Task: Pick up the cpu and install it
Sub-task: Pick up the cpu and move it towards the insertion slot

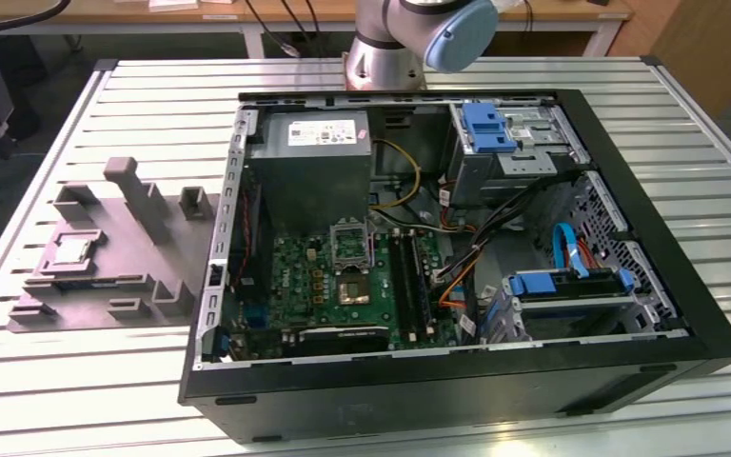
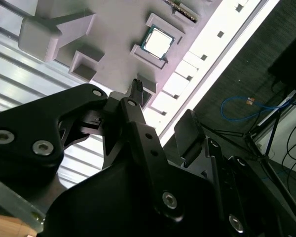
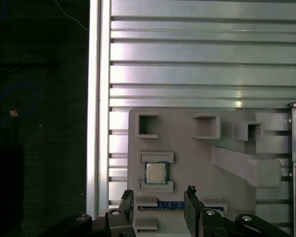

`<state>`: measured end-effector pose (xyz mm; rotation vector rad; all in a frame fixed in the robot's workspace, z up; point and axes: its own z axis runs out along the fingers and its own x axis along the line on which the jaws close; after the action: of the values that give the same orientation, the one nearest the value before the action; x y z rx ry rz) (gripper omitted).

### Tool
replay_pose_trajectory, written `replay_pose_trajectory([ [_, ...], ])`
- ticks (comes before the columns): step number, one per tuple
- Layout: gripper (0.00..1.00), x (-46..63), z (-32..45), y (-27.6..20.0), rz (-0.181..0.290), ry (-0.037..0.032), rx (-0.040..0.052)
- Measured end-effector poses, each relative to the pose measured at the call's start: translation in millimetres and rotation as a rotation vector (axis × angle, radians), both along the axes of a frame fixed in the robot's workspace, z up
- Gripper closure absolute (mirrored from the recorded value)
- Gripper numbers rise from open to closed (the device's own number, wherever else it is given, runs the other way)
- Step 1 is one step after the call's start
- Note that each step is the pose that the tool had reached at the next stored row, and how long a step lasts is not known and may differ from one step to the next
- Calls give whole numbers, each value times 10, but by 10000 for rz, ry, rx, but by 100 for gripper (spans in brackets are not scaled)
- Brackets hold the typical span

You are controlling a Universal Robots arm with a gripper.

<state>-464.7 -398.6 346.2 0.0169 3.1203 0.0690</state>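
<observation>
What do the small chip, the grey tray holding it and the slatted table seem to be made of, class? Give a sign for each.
Chip: likely a metal top, pale silvery sheen.
Tray: probably moulded plastic, matte grey, blocks in one piece.
Table: looks like aluminium, bright glare on ribbed slats.

Overall: bright and even in the exterior view, lit from above; the slatted table (image 1: 87,381) shines pale.
Shadow: the open computer case (image 1: 708,324) is dimmer inside than the table around it.
Glare: in the second wrist view the table's edge burns out to white.
Gleam: the cpu (image 2: 158,40) lid catches cool light.
Dark: the floor (image 3: 39,123) is nearly black in the first wrist view.
My fingers (image 3: 127,201): black, near silhouettes close to the lens.
</observation>
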Motion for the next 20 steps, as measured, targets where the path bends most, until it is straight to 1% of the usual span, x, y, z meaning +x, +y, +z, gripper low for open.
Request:
replay_pose_trajectory([
  [20,47,0,-50,0,0,-1,0],
])
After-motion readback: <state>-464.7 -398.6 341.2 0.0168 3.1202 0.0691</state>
